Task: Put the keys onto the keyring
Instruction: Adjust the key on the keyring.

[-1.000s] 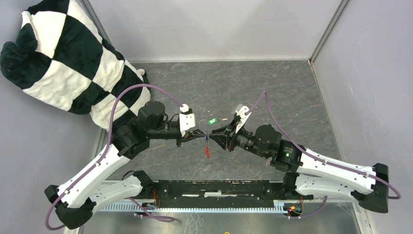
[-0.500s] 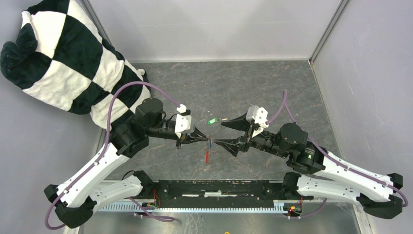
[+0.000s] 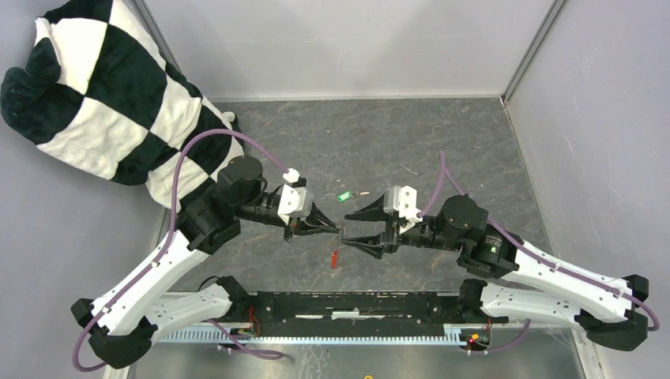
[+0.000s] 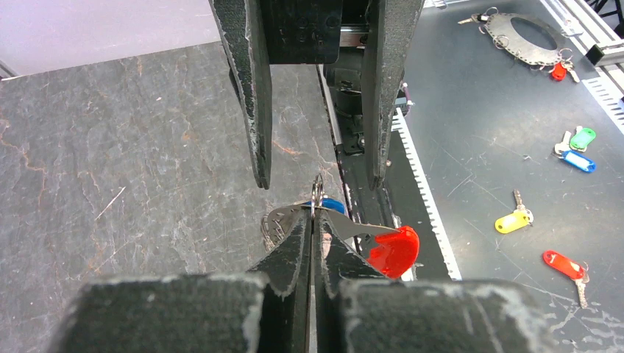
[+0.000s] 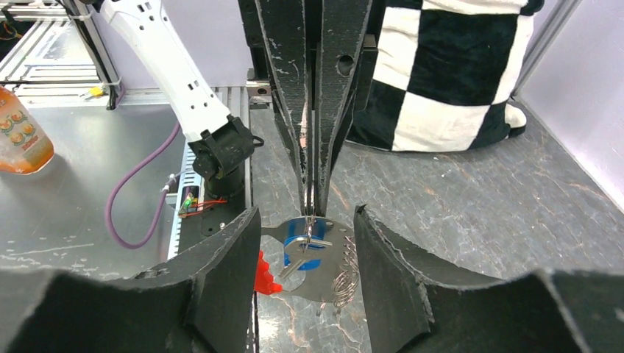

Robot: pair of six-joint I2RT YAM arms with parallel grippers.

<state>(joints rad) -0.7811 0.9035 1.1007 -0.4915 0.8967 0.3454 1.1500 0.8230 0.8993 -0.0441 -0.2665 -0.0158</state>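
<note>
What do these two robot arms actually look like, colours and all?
The left arm and right arm have white shells and black joints. A purple cable loops along each. The left gripper and right gripper each have two black, tapering fingers, scuffed at the edges.

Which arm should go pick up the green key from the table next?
The right arm, probably: its jaws stand open high above the green key on the table, while the jaws of the left arm are shut on the keyring and look tied up holding it.
</note>
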